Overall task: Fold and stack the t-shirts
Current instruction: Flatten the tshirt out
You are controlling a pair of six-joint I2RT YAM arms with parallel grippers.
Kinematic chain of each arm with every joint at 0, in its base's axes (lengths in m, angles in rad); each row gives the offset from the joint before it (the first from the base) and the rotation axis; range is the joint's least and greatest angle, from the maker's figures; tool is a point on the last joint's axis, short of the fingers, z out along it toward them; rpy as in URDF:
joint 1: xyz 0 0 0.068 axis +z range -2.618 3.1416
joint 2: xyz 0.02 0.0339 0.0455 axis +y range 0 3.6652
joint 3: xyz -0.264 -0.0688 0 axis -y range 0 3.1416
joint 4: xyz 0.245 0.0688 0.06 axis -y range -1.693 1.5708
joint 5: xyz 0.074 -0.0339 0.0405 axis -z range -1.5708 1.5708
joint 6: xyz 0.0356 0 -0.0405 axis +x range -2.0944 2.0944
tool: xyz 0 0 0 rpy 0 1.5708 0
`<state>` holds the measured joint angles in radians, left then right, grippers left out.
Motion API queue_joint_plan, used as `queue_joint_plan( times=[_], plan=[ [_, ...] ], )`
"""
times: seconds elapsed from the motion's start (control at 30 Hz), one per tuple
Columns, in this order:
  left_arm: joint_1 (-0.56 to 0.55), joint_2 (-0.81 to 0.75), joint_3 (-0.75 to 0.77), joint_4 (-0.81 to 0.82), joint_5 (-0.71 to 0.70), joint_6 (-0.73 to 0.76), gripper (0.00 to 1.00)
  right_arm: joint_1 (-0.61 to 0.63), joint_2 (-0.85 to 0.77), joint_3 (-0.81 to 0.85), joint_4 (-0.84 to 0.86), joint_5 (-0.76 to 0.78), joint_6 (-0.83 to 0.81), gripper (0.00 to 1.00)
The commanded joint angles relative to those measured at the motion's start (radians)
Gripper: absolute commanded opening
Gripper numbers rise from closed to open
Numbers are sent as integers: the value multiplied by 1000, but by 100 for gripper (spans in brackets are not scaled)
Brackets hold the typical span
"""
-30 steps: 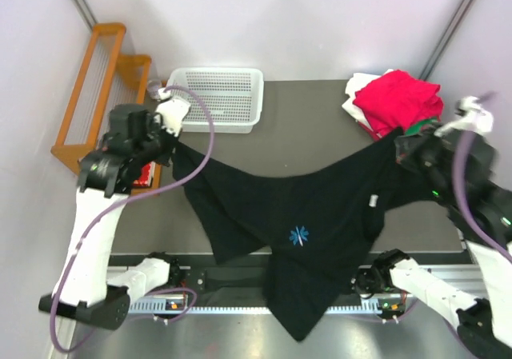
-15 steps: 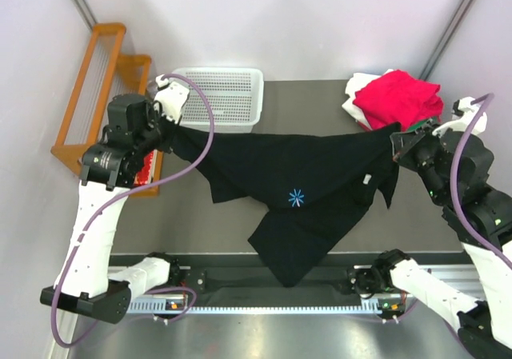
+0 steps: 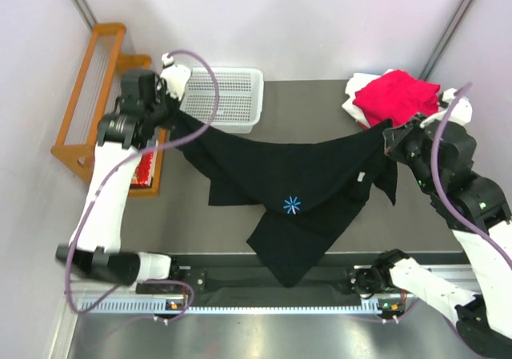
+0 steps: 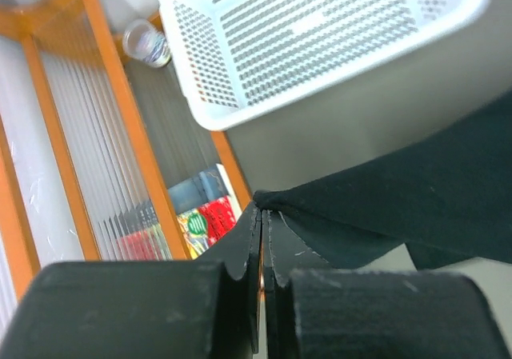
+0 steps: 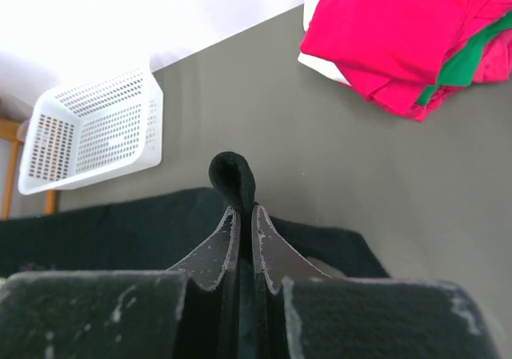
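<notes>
The black t-shirt (image 3: 280,175) with a light-blue starburst mark (image 3: 293,205) hangs stretched between both arms above the table, its lower part drooping over the near edge. My left gripper (image 3: 173,116) is shut on its left corner; in the left wrist view the cloth (image 4: 400,199) runs off from the closed jaws (image 4: 262,211). My right gripper (image 3: 390,132) is shut on the right corner, a fold of black cloth (image 5: 233,175) pinched between the fingers. A folded pile with the red t-shirt (image 3: 398,97) on top, green and white beneath, lies at the back right (image 5: 400,31).
A white perforated basket (image 3: 218,95) stands at the table's back left, just behind the left gripper; it also shows in the left wrist view (image 4: 320,31). An orange wooden rack (image 3: 92,87) stands on the table's left side. The grey table (image 3: 312,107) shows between basket and pile.
Both grippers have moved away from the near edge toward the back of the table, pulling the black t-shirt back; less of it hangs over the front edge.
</notes>
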<state>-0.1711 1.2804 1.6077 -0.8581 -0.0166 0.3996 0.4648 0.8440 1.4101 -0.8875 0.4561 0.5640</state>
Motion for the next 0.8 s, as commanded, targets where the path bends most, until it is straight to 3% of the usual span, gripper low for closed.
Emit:
queue_joint_plan(
  times=[0.0, 0.1, 0.2, 0.53, 0.67, 0.7, 0.77],
  plan=[
    [90, 175, 200, 81, 44, -31, 0, -5, 32, 43, 105, 10, -18, 0],
    [97, 249, 343, 35, 50, -41, 0, -14, 41, 46, 111, -5, -19, 0],
    [97, 243, 388, 8, 47, -47, 0, -23, 32, 21, 111, -11, -21, 0],
    [97, -5, 178, -44, 130, -88, 0, -66, -16, -54, 99, -57, -27, 0],
    [96, -46, 141, -256, 292, -39, 0, -86, -16, -37, 76, -63, -35, 0],
    [96, -38, 147, -410, 393, 17, 0, -95, -14, -33, 67, -65, -38, 0],
    [96, -7, 159, -563, 499, 94, 1, -104, -11, -17, 61, -69, -44, 0]
  ],
)
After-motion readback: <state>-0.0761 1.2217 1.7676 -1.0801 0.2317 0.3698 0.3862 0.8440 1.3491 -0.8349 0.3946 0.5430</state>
